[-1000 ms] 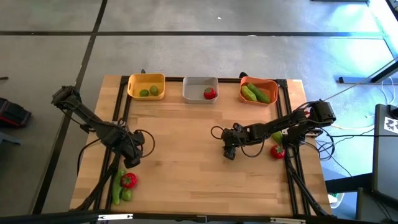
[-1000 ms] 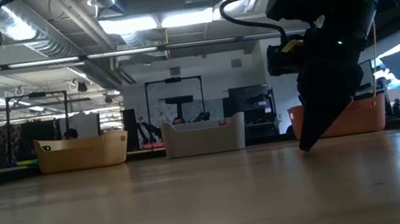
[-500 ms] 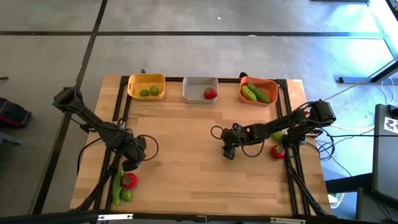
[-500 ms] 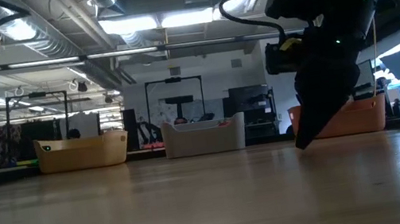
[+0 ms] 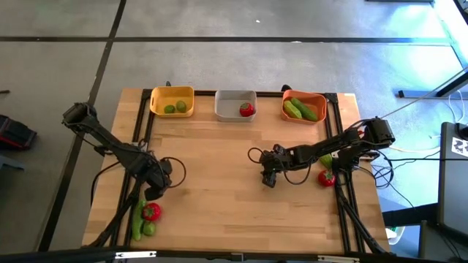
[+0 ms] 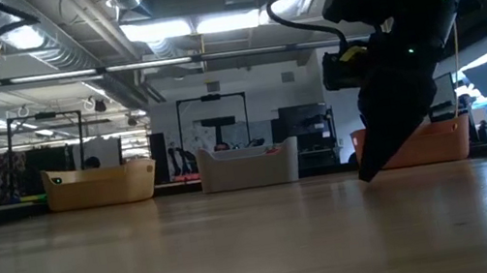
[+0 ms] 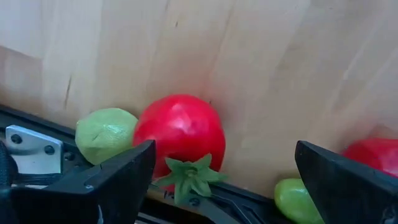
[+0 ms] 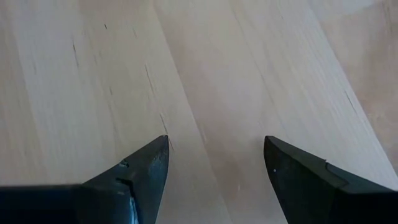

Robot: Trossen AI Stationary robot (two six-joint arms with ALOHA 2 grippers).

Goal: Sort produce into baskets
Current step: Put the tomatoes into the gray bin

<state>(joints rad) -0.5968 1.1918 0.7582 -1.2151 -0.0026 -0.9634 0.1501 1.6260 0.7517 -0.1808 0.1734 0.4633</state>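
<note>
A red tomato (image 7: pixel 180 137) with a green top lies on the wood at the near left, beside a lime (image 7: pixel 106 134) and a cucumber (image 5: pixel 137 219). My left gripper (image 7: pixel 227 186) points down just above them, open, with another tomato between and beyond its fingers. My right gripper (image 8: pixel 214 162) stands open low over bare wood right of centre (image 5: pixel 269 179). Another tomato (image 5: pixel 326 177) and a long green piece lie at the right edge. At the far edge, the yellow basket (image 5: pixel 172 93) holds two limes, the grey basket (image 5: pixel 230 97) a tomato, and the orange basket (image 5: pixel 316 98) cucumbers.
A black frame rail (image 7: pixel 37 146) runs along the table's left side, close by the lime and tomato. A second green piece (image 7: pixel 298 199) and a red one (image 7: pixel 373 155) show partly behind my left gripper's right finger. Bare wood fills the table's middle (image 5: pixel 219 168).
My left gripper has edged toward the table's near edge, closer to the tomato, and turned a little, and is still moving. The produce has not moved.
</note>
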